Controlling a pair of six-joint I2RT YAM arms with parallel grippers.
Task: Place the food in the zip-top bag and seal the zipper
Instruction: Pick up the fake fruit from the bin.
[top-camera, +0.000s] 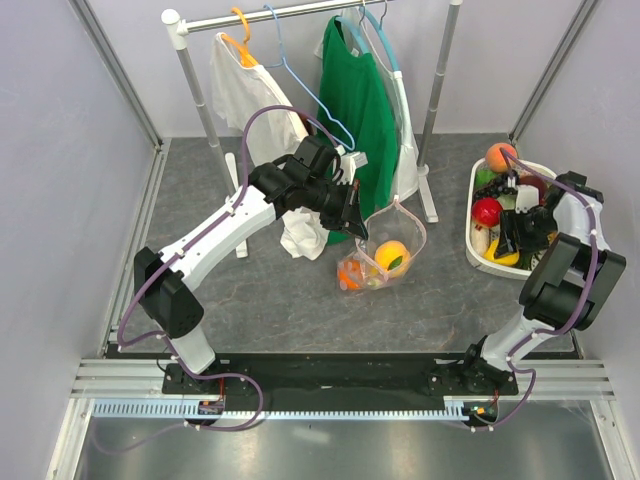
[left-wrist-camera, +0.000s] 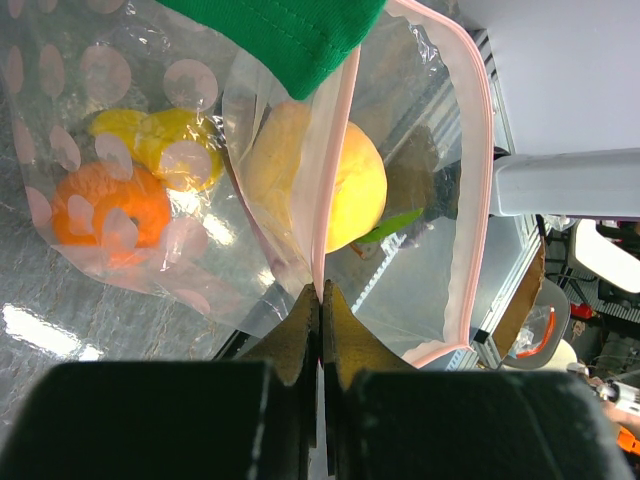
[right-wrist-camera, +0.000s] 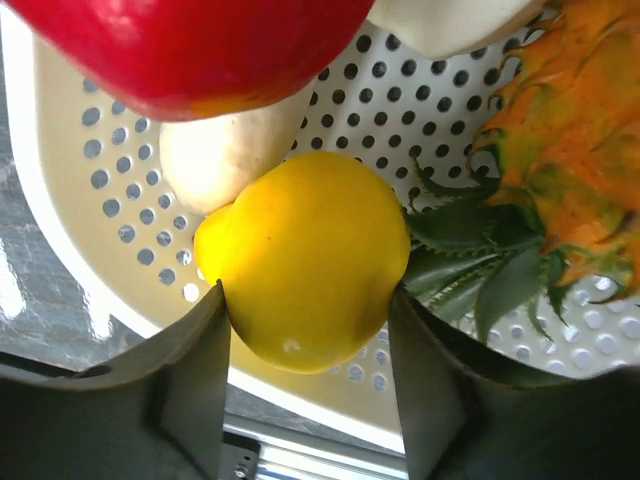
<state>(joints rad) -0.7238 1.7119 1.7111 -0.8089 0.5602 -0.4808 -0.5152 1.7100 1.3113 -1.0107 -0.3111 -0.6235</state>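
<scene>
1 zip-top bag (left-wrist-camera: 440, 120) is counted, with 3 bits of food seen inside: 1 orange piece (left-wrist-camera: 110, 215), 1 small yellow piece (left-wrist-camera: 165, 145), 1 big yellow piece (left-wrist-camera: 350, 185). 1 white basket (top-camera: 471, 230), pile inside not countable tbh. 1 rack (top-camera: 300, 12), 4 hangers (top-camera: 290, 60), 1 green shirt (top-camera: 355, 95), 2 white shirts (top-camera: 240, 85).

Left gripper (left-wrist-camera: 320, 296): dark fingers pressed together on narrow pale pink zipper strip (left-wrist-camera: 333, 190) of clear floppy plastic bag with pale pink dots (left-wrist-camera: 60, 100); bag mouth gapes; contents: round yellow toy fruit with green leaf (left-wrist-camera: 360, 190), orange toy fruit (left-wrist-camera: 110, 212), small yellow lumpy piece (left-wrist-camera: 165, 140); green cloth hem (left-wrist-camera: 290, 30) overlaps upper edge.
</scene>
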